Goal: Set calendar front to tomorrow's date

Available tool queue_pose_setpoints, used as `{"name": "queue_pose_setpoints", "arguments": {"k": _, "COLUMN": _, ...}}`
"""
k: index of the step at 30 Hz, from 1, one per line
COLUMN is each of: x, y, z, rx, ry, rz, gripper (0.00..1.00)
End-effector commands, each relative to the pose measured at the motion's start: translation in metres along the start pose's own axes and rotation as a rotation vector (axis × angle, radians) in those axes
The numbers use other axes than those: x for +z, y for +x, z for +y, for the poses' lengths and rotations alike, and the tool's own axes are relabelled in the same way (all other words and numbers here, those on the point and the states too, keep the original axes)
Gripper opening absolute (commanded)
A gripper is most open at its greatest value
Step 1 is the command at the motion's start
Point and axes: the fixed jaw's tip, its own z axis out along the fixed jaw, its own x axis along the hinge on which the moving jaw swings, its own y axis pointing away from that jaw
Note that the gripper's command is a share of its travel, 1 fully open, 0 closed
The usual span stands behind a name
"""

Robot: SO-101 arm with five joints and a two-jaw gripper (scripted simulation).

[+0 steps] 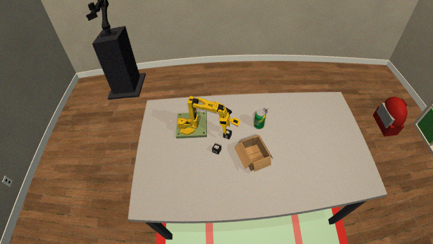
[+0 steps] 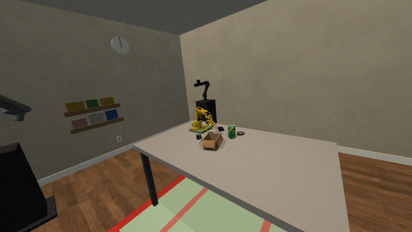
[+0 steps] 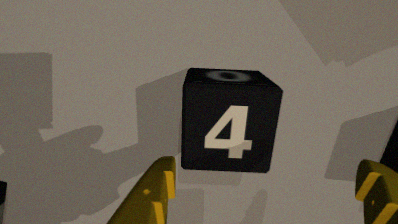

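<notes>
A black cube (image 1: 228,135) (image 3: 227,125) stands on the table below the gripper. Its large face in the wrist view shows an upright white 4, and a narrow face beyond it shows a ring-like mark. My gripper (image 1: 230,127) (image 2: 211,126) (image 3: 267,170) is open and empty, its two fingers on either side of the cube's near edge in the wrist view. A second black cube (image 1: 216,149) (image 2: 199,136) lies apart on the table, with a pale digit on top, perhaps 8. A dark, low object (image 2: 220,129), perhaps the calendar tray, lies behind the arm; its month name is not readable.
An open cardboard box (image 1: 254,153) (image 2: 209,144) stands close to both cubes. A green can (image 1: 259,119) (image 2: 231,132) stands beyond the gripper, with a small dark object (image 2: 240,133) beside it. The arm's green base plate (image 1: 200,131) is at the left.
</notes>
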Motion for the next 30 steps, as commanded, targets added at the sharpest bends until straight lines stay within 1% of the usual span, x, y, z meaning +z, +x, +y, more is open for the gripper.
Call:
{"name": "queue_pose_setpoints", "arguments": {"k": 1, "x": 0.008, "y": 0.0057, "z": 0.0001, "rx": -0.06, "ry": 0.028, "rz": 0.194, "gripper": 0.35}}
{"name": "queue_pose_setpoints", "arguments": {"k": 5, "x": 0.0105, "y": 0.0075, "z": 0.0, "rx": -0.077, "ry": 0.036, "rz": 0.249, "gripper": 0.35}}
{"name": "queue_pose_setpoints", "arguments": {"k": 7, "x": 0.0105, "y": 0.0075, "z": 0.0, "rx": -0.077, "ry": 0.036, "rz": 0.249, "gripper": 0.35}}
{"name": "queue_pose_setpoints", "arguments": {"k": 8, "x": 0.0115, "y": 0.0081, "z": 0.0, "rx": -0.084, "ry": 0.039, "rz": 0.272, "gripper": 0.35}}
{"name": "queue_pose_setpoints", "arguments": {"k": 24, "x": 0.0115, "y": 0.0081, "z": 0.0, "rx": -0.084, "ry": 0.039, "rz": 0.272, "gripper": 0.35}}
{"name": "queue_pose_setpoints", "arguments": {"k": 25, "x": 0.0085, "y": 0.0076, "z": 0.0036, "rx": -0.1, "ry": 0.039, "rz": 0.283, "gripper": 0.35}}
{"name": "queue_pose_setpoints", "arguments": {"k": 30, "x": 0.0085, "y": 0.0076, "z": 0.0036, "rx": -0.1, "ry": 0.039, "rz": 0.283, "gripper": 0.35}}
